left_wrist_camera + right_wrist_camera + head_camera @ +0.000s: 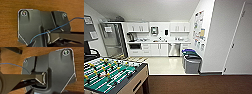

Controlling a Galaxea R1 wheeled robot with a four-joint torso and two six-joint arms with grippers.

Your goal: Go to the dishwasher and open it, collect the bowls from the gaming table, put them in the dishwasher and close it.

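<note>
We're facing a kitchenette across a strip of brown wood-look floor [196,85] that gives way to pale tile. The dishwasher [173,49] sits in the far white cabinet run, stainless front, door shut, just right of the white cupboard doors [159,49] and under the counter [159,42]. A sink tap [159,39] and a coffee machine [131,37] stand on that counter, with wall cupboards [137,27] above. Grey bins [192,62] with blue and green lids line the right wall, near the dishwasher but apart from it. A poster board [199,28] hangs above them. A stainless-steel fridge [112,38] stands at far left. The foosball table [111,75], green field with rods, is close at our lower left.

Both wrist views look down on the wood-look floor past our own dark plate, with a thin blue cable [55,29] crossing. Pincer state: we cannot tell for either arm.
</note>
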